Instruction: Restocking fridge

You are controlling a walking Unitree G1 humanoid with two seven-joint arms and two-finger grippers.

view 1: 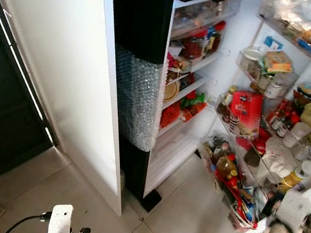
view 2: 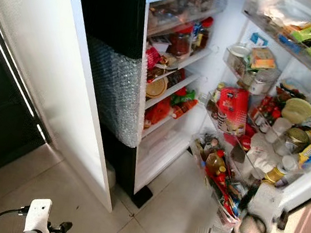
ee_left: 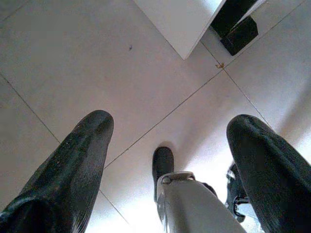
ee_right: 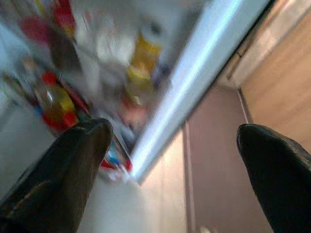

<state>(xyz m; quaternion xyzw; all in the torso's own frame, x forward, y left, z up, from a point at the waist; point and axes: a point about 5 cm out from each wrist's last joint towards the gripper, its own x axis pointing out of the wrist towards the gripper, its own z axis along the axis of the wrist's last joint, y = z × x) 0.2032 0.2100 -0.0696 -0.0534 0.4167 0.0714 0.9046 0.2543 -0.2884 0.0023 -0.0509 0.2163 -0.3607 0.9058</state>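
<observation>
Fridge point(view 1: 147, 92) stands open ahead, its door point(view 1: 273, 111) swung out to the right, racks crowded with bottles and jars. Left end effector point(ee_left: 170, 141) hangs low over the pale tiled floor point(ee_left: 73, 58), fingers spread. Right end effector point(ee_right: 175, 141), also spread, sits by the door's lower edge.

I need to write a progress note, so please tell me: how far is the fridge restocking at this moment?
Done: the fridge door stands open, and its racks and the inner shelves are crowded with bottles and jars. In hand: nothing; the left gripper hangs open over the floor tiles, and the right gripper is open and empty beside the door's edge. Left: no item to stock is in view, so fetching and placing remain.
</observation>
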